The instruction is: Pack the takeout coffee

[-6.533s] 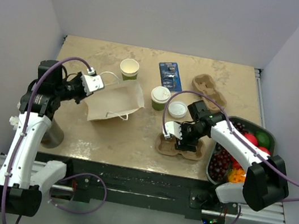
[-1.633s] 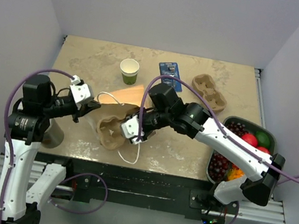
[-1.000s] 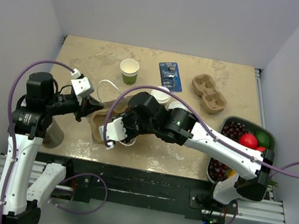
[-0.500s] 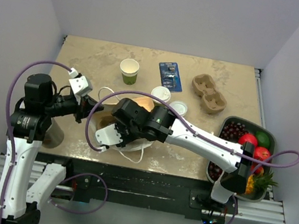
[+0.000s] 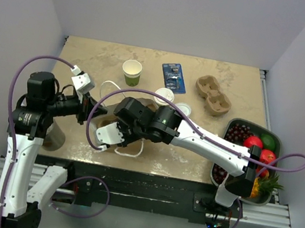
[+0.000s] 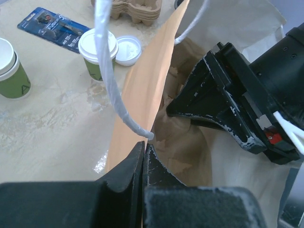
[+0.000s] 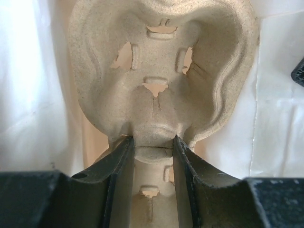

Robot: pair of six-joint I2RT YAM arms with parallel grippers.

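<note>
The takeout coffee (image 5: 164, 96), a green cup with a white lid, stands upright behind my right arm; the left wrist view shows it too (image 6: 97, 53). A paper bag (image 6: 138, 95) lies open at the near left (image 5: 138, 145). My left gripper (image 6: 144, 148) is shut on the bag's rim and holds it up (image 5: 85, 108). My right gripper (image 7: 152, 142) is shut on the middle ridge of a pulp cup carrier (image 7: 161, 71). It reaches into the bag's mouth (image 5: 115, 131), with white bag walls on both sides.
An open green cup (image 5: 131, 71) without a lid, a blue blister pack (image 5: 174, 78) and a second pulp carrier (image 5: 214, 95) lie at the back. A loose white lid (image 5: 183, 108) sits beside the coffee. A fruit tray (image 5: 238, 124) occupies the right edge.
My right arm has carried the cup carrier leftward and up into the bag's mouth. My left gripper has kept its hold on the bag's rim and lifted it slightly.
</note>
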